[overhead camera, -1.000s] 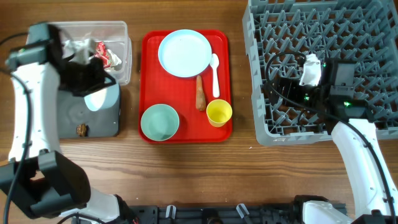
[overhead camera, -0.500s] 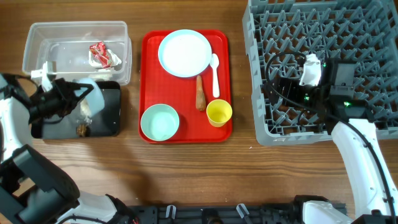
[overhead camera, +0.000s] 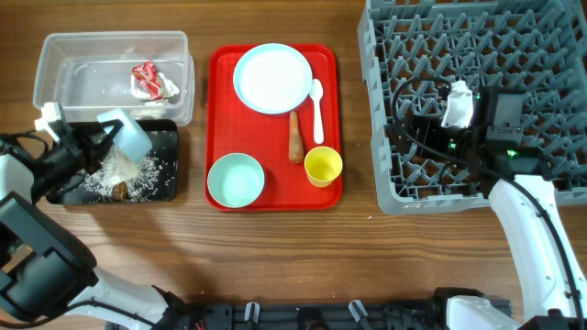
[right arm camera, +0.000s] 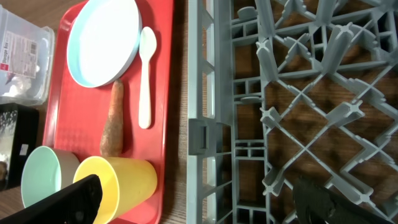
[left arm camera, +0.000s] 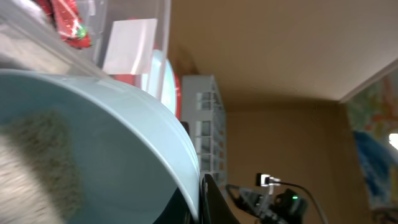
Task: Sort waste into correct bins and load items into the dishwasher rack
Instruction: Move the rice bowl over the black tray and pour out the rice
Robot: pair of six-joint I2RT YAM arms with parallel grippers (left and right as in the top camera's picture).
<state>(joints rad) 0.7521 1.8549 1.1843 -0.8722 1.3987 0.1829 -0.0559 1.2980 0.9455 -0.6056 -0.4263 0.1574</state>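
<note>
Gripping a tilted pale blue-white bowl (overhead camera: 131,137) in the left gripper (overhead camera: 106,144) above the shallow black tub (overhead camera: 171,195), loose white rice grains (overhead camera: 151,170) inside. Holding the right gripper (overhead camera: 404,126) spread apart over the grey plastic rack (overhead camera: 459,37).

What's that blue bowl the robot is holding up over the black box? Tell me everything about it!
The bowl is pale blue and smooth, and it looks like plastic. The left gripper pinches its rim and holds it tipped on its side above the black tub. White rice fans out below it across the tub floor, near a small brown lump. Some rice is blurred inside the bowl.
</note>
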